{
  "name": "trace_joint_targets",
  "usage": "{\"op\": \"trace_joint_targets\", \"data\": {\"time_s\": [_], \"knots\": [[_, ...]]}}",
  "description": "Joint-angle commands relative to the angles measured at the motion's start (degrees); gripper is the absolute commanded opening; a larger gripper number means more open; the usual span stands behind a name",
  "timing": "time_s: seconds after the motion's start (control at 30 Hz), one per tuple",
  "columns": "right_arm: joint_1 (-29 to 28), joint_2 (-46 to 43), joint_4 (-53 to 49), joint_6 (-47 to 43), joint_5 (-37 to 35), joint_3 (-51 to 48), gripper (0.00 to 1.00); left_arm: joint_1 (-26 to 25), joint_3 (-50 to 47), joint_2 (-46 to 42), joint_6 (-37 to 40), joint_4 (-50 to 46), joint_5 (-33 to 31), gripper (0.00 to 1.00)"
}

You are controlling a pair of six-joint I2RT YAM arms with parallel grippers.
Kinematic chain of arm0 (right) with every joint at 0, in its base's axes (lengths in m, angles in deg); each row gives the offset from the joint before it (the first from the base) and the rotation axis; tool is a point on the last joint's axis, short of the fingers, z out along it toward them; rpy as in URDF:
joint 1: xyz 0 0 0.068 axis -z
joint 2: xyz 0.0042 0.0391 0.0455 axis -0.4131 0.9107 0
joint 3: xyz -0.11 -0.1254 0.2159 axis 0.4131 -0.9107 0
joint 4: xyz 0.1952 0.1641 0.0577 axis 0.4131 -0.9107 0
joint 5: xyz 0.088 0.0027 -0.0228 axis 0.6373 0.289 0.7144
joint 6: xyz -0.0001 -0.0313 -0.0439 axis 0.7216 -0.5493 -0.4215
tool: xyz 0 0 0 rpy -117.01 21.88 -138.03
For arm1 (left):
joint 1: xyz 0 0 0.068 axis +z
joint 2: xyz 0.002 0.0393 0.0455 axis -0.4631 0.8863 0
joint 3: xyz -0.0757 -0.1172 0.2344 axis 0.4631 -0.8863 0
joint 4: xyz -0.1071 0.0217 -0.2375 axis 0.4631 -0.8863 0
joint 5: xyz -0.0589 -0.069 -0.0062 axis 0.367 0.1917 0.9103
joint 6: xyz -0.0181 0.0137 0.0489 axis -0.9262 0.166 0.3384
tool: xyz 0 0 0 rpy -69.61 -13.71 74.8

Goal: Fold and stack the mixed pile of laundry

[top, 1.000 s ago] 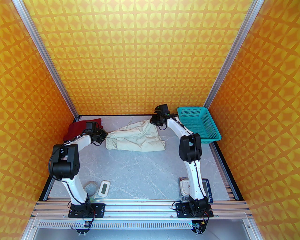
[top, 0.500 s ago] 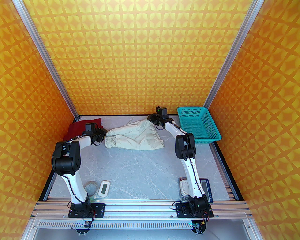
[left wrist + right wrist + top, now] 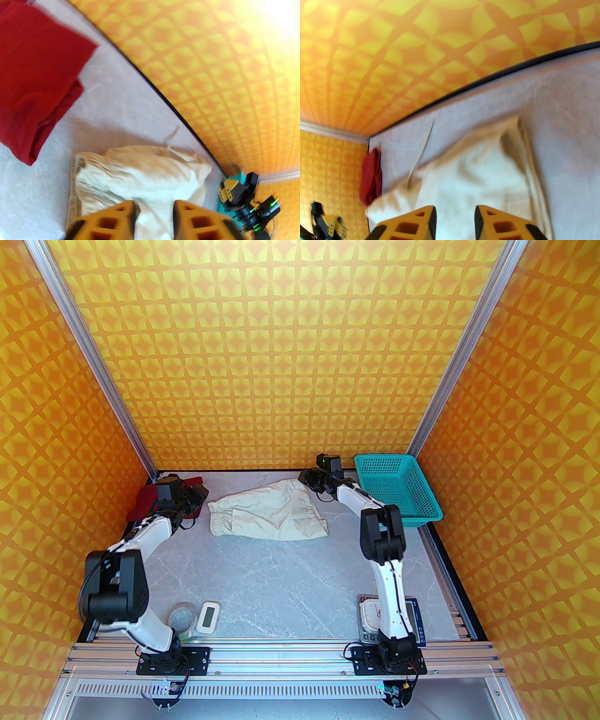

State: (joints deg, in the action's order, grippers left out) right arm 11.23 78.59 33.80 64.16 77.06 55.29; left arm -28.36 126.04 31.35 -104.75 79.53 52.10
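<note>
Since a second ago: left gripper (image 3: 153, 205) drawn back off the gathered waistband (image 3: 219, 519) of the cream-white fabric shorts (image 3: 269, 514), now by the right edge of the dark red cotton shirt (image 3: 145, 500) in the far left corner. Fingers spread, nothing between them. Same for the right gripper (image 3: 454, 209): parted, empty, just beside the shorts' far right corner. Shorts nearly flat on the grey marbled tabletop (image 3: 281, 577), waistband to the left, legs toward the teal plastic mesh basket (image 3: 384, 458). Probably light, limp and quick to wrinkle, not fragile; unlikely to keep any shape if raised by one point. Best pinched at the thicker elastic band and the leg hems, two corners together.
</note>
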Motion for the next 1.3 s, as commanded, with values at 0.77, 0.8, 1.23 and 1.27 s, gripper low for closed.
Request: {"op": "trace_joint_targets", "data": {"time_s": [0.77,0.8,1.23,1.27], "knots": [[-2.27,18.58,-5.95,4.99,-6.77,20.11,0.24,-3.04,24.03,32.39,9.08,-2.60,10.85,0.12],[-1.94,19.75,-5.73,6.43,-5.97,21.20,0.24,-2.60,23.89,33.03,8.08,-1.11,11.17,0.13],[-0.37,16.47,-7.81,6.38,-2.38,21.84,0.29,-2.24,25.37,34.55,7.70,-0.05,13.08,0.35],[-0.37,14.16,-8.96,4.75,-2.81,20.69,0.29,-2.44,25.91,33.21,9.10,-2.02,13.19,0.37]]}}
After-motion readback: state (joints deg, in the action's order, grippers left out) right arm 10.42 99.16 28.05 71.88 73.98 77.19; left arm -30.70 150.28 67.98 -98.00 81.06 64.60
